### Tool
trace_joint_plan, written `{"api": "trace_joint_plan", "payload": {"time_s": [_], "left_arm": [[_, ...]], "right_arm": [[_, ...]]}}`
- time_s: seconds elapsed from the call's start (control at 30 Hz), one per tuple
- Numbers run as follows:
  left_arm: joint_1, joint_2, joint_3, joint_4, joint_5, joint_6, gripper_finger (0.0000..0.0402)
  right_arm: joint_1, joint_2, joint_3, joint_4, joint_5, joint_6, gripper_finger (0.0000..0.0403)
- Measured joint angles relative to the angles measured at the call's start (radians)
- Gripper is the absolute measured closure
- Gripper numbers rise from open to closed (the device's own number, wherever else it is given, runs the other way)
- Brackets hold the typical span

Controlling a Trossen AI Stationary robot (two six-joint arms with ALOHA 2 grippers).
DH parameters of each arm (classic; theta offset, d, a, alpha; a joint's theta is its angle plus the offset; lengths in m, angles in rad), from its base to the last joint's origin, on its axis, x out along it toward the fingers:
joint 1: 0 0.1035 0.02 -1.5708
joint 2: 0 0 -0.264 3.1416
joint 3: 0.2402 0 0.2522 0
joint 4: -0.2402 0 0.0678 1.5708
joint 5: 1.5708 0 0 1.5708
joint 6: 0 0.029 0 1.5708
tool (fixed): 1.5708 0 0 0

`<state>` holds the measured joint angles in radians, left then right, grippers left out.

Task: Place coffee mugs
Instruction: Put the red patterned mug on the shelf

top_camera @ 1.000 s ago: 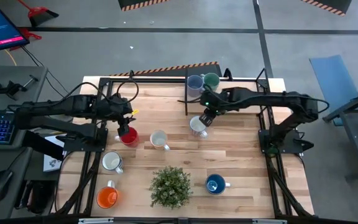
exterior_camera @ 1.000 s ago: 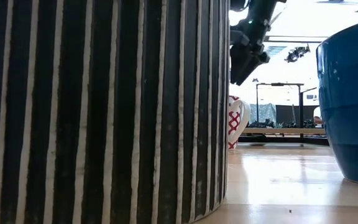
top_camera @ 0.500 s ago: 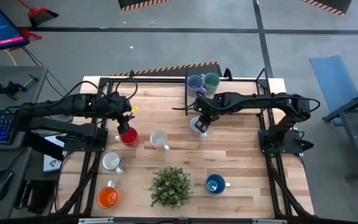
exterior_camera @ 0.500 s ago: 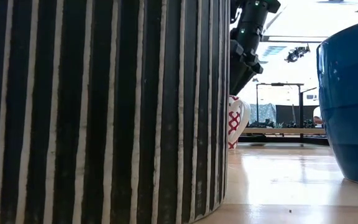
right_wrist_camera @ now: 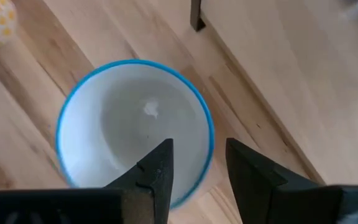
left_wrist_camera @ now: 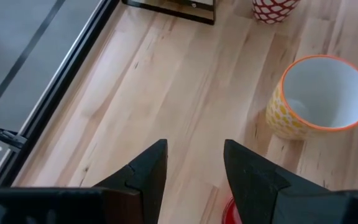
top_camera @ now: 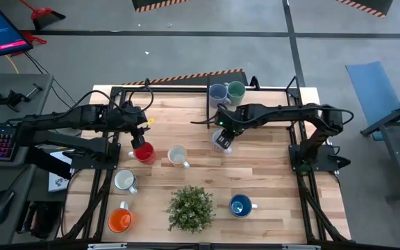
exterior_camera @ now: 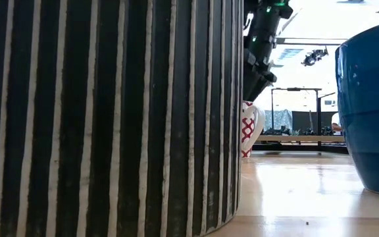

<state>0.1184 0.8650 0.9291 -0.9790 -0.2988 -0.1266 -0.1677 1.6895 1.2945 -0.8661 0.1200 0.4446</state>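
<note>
In the high view, several mugs stand on their bases on the wooden table. The white mug with a red pattern (top_camera: 221, 142) (exterior_camera: 249, 128) has a blue rim (right_wrist_camera: 135, 124). My right gripper (top_camera: 222, 134) (right_wrist_camera: 199, 149) hovers open just above it, one finger over its hollow and one outside the rim. The red mug (top_camera: 143, 151) stands at mid-left, and my left gripper (top_camera: 139, 137) (left_wrist_camera: 194, 149) is open right above its far rim. Only a sliver of this mug (left_wrist_camera: 229, 205) shows in the left wrist view.
The lavender-blue mug (top_camera: 218, 92) and the green mug (top_camera: 236, 89) stand at the far edge. The cream, yellow-dotted mug (top_camera: 178, 155) (left_wrist_camera: 319, 102) is beside the red one. The white mug (top_camera: 125, 180), orange mug (top_camera: 119, 220), blue mug (top_camera: 241, 205) and the potted plant (top_camera: 190, 207) fill the near half.
My right gripper has moved toward the table's left and a little toward the near edge. It now stands over the patterned mug and has tipped to point more steeply down. The mugs have stayed in place.
</note>
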Motion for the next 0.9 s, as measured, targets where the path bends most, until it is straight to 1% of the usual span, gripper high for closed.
{"api": "trace_joint_plan", "payload": {"time_s": [0.17, 0.37, 0.63, 0.73, 0.83, 0.87, 0.9], "left_arm": [[0.000, 0.000, 0.000, -0.005, -0.002, -0.002, 0.0255], [0.000, 0.000, 0.000, -0.004, -0.002, -0.003, 0.0255], [0.000, 0.000, 0.000, -0.004, -0.002, -0.002, 0.0255], [0.000, 0.000, 0.000, -0.004, -0.002, -0.003, 0.0254], [0.000, 0.000, 0.000, -0.004, -0.002, -0.003, 0.0254], [0.000, 0.000, 0.000, -0.004, -0.002, -0.003, 0.0255], [0.000, 0.000, 0.000, -0.004, -0.002, -0.002, 0.0255]], "right_arm": [[0.000, 0.053, -0.002, 0.020, 0.029, 0.000, 0.0277], [0.000, 0.099, -0.002, 0.023, 0.025, -0.006, 0.0277], [0.000, 0.113, -0.002, 0.043, 0.021, 0.002, 0.0281], [0.000, 0.113, -0.002, 0.042, 0.007, 0.002, 0.0310], [0.000, 0.113, -0.002, 0.043, -0.003, 0.001, 0.0371], [0.000, 0.112, -0.002, 0.045, -0.017, -0.004, 0.0387], [0.004, 0.110, -0.002, 0.041, -0.023, -0.007, 0.0393]]}}
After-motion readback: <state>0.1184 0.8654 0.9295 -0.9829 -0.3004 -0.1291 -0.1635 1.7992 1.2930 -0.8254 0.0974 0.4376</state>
